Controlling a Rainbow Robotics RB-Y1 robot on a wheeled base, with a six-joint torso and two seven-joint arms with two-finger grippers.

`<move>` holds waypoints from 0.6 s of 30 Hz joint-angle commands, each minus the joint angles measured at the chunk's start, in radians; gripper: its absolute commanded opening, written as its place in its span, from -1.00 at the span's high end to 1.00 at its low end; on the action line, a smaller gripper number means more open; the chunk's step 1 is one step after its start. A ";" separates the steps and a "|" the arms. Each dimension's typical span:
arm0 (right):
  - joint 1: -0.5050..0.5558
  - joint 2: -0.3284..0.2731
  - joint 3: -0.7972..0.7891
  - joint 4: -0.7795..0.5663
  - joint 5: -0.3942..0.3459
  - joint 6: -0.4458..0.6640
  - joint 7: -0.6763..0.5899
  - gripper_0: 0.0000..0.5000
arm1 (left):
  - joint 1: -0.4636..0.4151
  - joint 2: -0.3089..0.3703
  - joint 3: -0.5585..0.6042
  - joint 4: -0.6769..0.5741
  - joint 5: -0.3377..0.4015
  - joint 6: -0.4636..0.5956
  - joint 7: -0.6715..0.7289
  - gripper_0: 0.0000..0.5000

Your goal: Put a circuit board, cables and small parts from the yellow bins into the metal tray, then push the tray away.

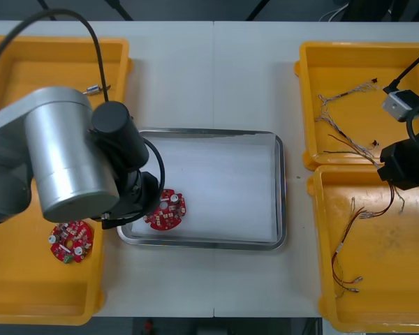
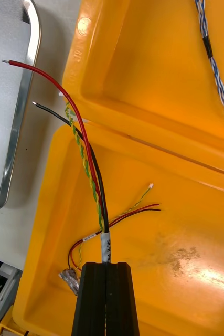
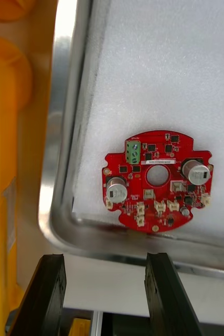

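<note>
left wrist view: the left hand [image 3: 104, 260] stands released over the metal tray [image 3: 54, 157] rim, 1 circuit board [image 3: 156, 178] lying flat inside; the right hand [image 2: 107, 268] clenches cables [image 2: 93, 178] above a yellow bin [image 2: 159, 252], likely tray-bound.

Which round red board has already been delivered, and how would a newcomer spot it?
Start at the metal tray in the middle of the table, between the yellow bins. The board lies on its white floor in the near corner on the robot's left, just beyond the open left pincer. The other red board lies in a yellow bin, not the tray.
</note>
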 commanded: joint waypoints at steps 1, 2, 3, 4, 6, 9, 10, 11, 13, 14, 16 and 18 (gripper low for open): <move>0.001 -0.047 0.017 -0.095 -0.019 0.003 0.016 1.00 | -0.028 0.098 0.154 -0.075 0.121 0.034 -0.018 -0.91; 0.001 -0.047 0.023 -0.122 -0.022 0.003 0.021 1.00 | -0.031 0.127 0.202 -0.075 0.180 0.028 -0.021 -0.98; -0.001 -0.047 0.034 -0.149 -0.027 0.003 0.025 1.00 | -0.033 0.158 0.257 -0.065 0.244 0.022 -0.024 -1.00; -0.003 -0.047 0.047 -0.172 -0.028 0.003 0.030 1.00 | -0.033 0.181 0.302 -0.051 0.295 0.017 -0.028 -1.00; -0.004 -0.048 0.086 -0.221 -0.030 0.003 0.038 1.00 | -0.033 0.225 0.394 -0.012 0.407 0.014 -0.042 -1.00; -0.015 -0.047 0.142 -0.292 -0.021 0.003 0.044 1.00 | -0.034 0.291 0.493 0.038 0.502 0.036 -0.096 -1.00; -0.016 -0.047 0.156 -0.307 -0.019 0.003 0.047 1.00 | -0.033 0.303 0.510 0.050 0.516 0.040 -0.105 -1.00; -0.021 -0.048 0.175 -0.329 -0.017 0.003 0.048 1.00 | -0.033 0.325 0.533 0.067 0.535 0.048 -0.122 -1.00; -0.032 -0.047 0.216 -0.364 -0.019 0.003 0.059 1.00 | -0.033 0.362 0.565 0.106 0.558 0.050 -0.134 -1.00; -0.038 -0.048 0.231 -0.375 -0.021 0.003 0.064 1.00 | -0.033 0.375 0.573 0.123 0.558 0.050 -0.136 -1.00; -0.064 -0.047 0.290 -0.393 -0.019 0.003 0.110 1.00 | -0.033 0.409 0.598 0.175 0.552 0.048 -0.139 -1.00; -0.093 -0.047 0.337 -0.395 -0.016 0.003 0.159 1.00 | -0.034 0.422 0.616 0.222 0.539 0.048 -0.142 -1.00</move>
